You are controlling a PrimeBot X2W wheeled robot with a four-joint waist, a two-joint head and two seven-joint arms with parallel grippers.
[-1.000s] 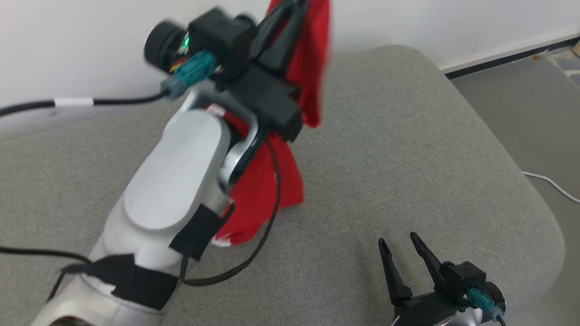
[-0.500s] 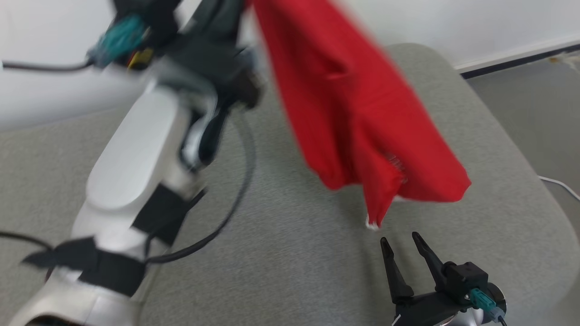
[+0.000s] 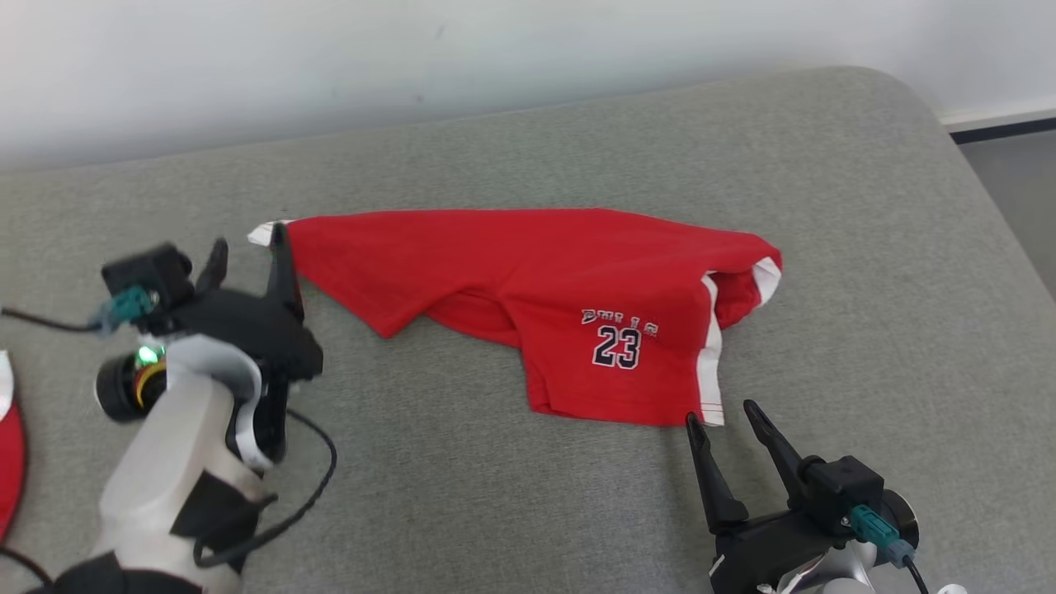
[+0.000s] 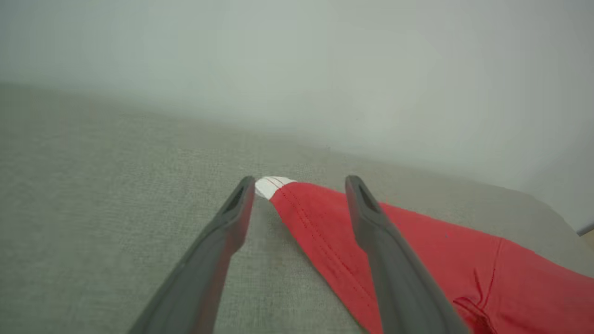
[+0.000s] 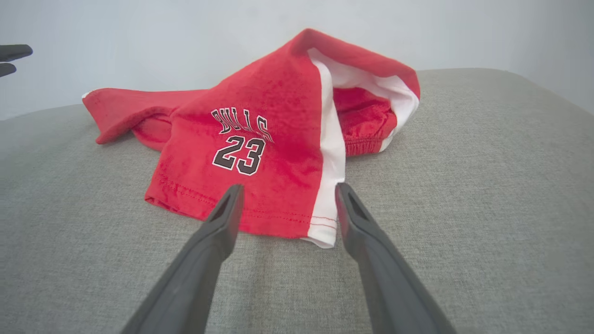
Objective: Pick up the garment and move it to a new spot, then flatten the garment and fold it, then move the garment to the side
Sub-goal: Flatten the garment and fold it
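Head: red garment (image 3: 528,272) lies rumpled on grey cushion (image 3: 495,511), 23 print up. Left gripper (image 3: 247,237) spread wide, empty, at its left corner. Right gripper (image 3: 720,412) spread wide, empty, beside near hem.
Left wrist: corner lies between fingers.
Right wrist: hem just past fingertips.

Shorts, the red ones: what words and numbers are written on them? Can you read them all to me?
"BULLS": in dark curved letters on the shorts, clear in the right wrist view.
"23": right under that word, on the same shorts.
In the head view the number reads, but the word above it is too blurred to read.
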